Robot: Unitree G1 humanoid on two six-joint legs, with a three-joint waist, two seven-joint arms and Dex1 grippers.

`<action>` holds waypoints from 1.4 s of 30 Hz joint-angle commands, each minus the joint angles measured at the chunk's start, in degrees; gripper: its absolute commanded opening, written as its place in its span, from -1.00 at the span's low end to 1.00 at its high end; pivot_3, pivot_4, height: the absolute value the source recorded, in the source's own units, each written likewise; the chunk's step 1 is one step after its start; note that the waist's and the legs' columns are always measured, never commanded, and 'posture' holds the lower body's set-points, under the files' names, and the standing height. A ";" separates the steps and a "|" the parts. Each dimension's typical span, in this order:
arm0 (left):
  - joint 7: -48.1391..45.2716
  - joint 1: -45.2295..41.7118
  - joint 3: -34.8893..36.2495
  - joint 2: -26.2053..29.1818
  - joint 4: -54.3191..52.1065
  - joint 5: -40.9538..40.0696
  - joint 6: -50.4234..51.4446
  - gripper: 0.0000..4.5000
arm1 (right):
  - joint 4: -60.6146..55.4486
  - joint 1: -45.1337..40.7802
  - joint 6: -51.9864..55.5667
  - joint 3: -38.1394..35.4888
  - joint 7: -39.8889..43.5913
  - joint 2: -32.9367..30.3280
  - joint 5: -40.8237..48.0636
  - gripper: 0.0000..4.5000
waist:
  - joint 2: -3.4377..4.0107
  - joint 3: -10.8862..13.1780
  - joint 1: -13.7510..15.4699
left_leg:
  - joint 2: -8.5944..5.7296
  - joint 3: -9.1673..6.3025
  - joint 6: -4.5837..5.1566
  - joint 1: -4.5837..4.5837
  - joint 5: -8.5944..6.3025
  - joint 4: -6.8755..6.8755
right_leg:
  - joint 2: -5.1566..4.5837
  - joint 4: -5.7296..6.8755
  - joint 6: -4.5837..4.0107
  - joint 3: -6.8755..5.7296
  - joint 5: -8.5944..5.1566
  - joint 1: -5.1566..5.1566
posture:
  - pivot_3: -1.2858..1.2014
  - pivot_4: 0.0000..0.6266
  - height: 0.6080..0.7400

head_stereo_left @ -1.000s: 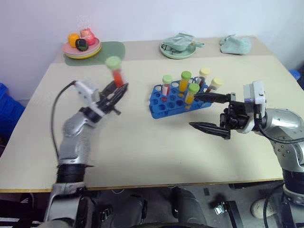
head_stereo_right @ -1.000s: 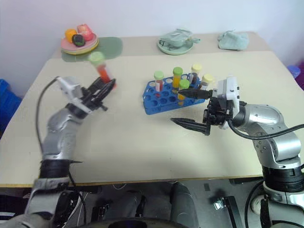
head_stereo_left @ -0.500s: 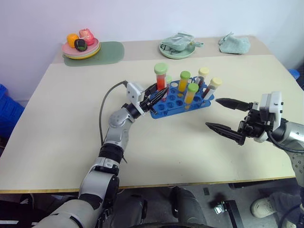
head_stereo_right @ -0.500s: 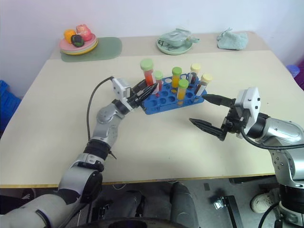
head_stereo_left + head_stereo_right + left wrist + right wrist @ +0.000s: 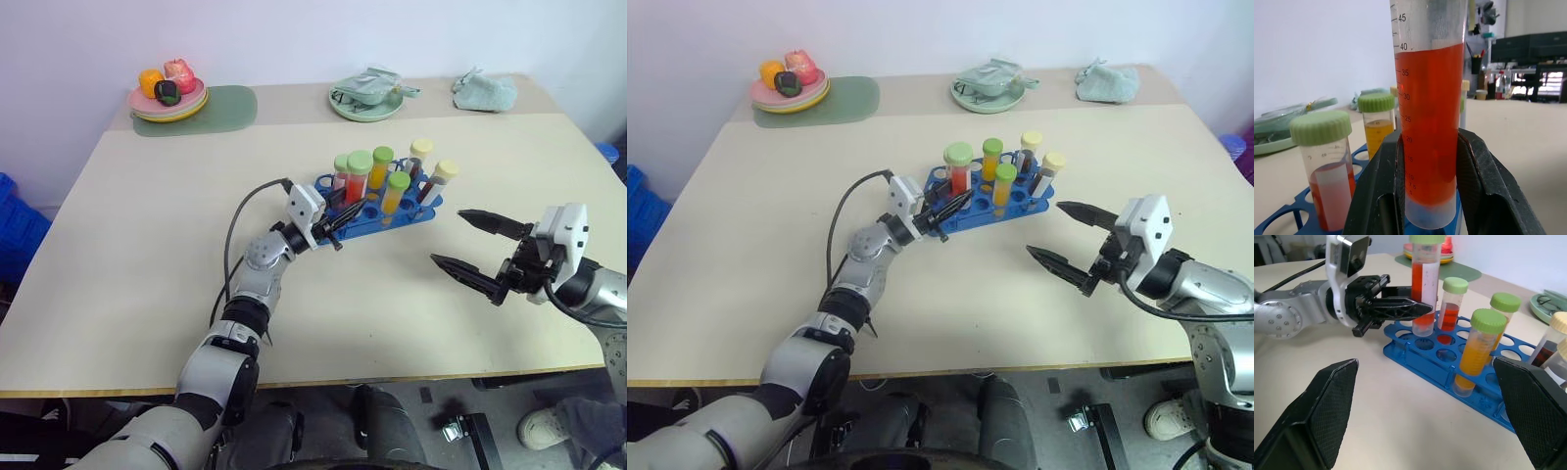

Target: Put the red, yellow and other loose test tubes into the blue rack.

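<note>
The blue rack (image 5: pixel 392 218) stands at the middle of the table and holds several capped tubes with red, orange and dark contents. My left gripper (image 5: pixel 338 207) is shut on a red-filled test tube (image 5: pixel 356 184) with a light green cap. It holds the tube upright at the rack's near left corner. The tube's bottom (image 5: pixel 1423 330) sits at a hole's mouth. In the left wrist view both black fingers (image 5: pixel 1376 186) clamp the tube (image 5: pixel 1427 112). My right gripper (image 5: pixel 448 237) hovers open and holds nothing, to the right of the rack and nearer the table's front edge.
A pink plate of toy fruit (image 5: pixel 168 95) on a green mat stands at the far left. At the back of the table there is a green plate with a cloth (image 5: pixel 366 96), and another cloth (image 5: pixel 485 92) lies at the far right.
My left gripper carried the red tube right and down, from left of the rack to the rack's near left corner. My right gripper drew back to the right, away from the rack.
</note>
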 commanded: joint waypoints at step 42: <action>4.55 -3.33 1.17 0.22 11.95 4.65 -10.86 -0.64 | -4.70 1.69 -0.72 -2.11 -3.72 0.01 1.22 1.00 | 0.00 0.00 0.00 | -0.01 0.00 0.01 0.04 0.00 0.00 | 0.00 0.00 0.01 0.00 0.01 0.02 | 0.03 -0.52 1.00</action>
